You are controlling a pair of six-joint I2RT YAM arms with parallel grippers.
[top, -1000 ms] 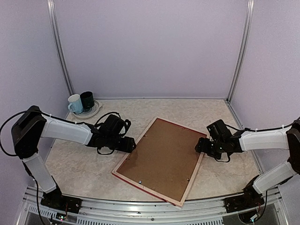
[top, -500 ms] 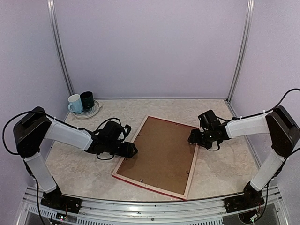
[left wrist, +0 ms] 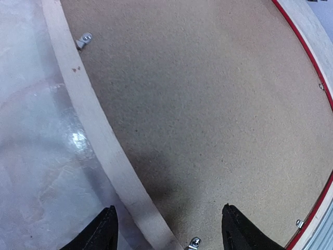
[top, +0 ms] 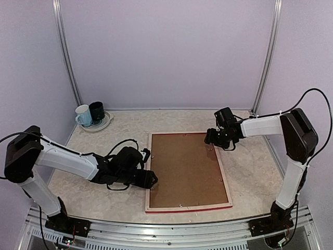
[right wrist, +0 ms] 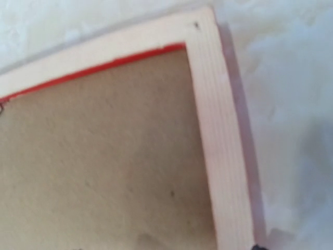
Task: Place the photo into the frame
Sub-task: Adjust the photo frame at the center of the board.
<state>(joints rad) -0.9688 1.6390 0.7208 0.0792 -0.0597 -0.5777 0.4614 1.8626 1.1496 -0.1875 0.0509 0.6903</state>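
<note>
The frame [top: 225, 179] is no longer sitting diagonally as it was a second ago. It is now lying squared up, flat and face down in the middle of the bench [top: 88, 195]. It is showing pale wood rails, a thin red edge and the brown backing board [top: 184, 169] inside. The left hand [top: 151, 180] is now hovering at the frame's near-left rail, its fingers [left wrist: 106, 232] standing apart astride that rail and clasping nothing. The right hand [top: 209, 138] is now sitting at the frame's far-right corner; it is part open.
</note>
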